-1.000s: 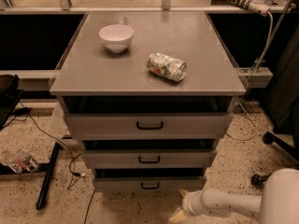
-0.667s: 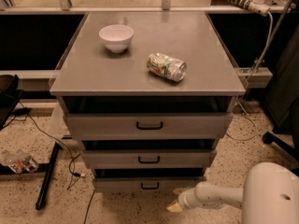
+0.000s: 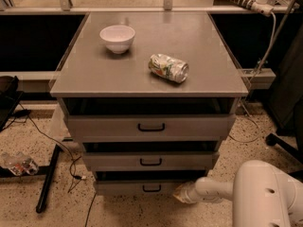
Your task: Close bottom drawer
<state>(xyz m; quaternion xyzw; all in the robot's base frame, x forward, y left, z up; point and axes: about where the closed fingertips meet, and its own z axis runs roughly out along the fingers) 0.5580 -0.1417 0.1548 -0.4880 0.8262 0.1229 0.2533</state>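
The bottom drawer (image 3: 137, 187) is the lowest and narrowest grey front of three stacked drawers, with a small black bar handle (image 3: 151, 188). It stands pulled out a little, with a dark gap above it. My white arm reaches in from the lower right, and my gripper (image 3: 179, 193) sits at the right end of the bottom drawer's front, close to or touching it. The middle drawer (image 3: 150, 161) and top drawer (image 3: 150, 126) also stand slightly out.
On the grey cabinet top (image 3: 94, 74) rest a white bowl (image 3: 117, 37) and a crushed can (image 3: 168, 67) lying on its side. A black stand leg (image 3: 47, 178) and cables lie on the speckled floor at left. A chair base (image 3: 284, 143) stands at right.
My arm has moved forward and the gripper has closed in on the right end of the bottom drawer's front. The drawers look unchanged.
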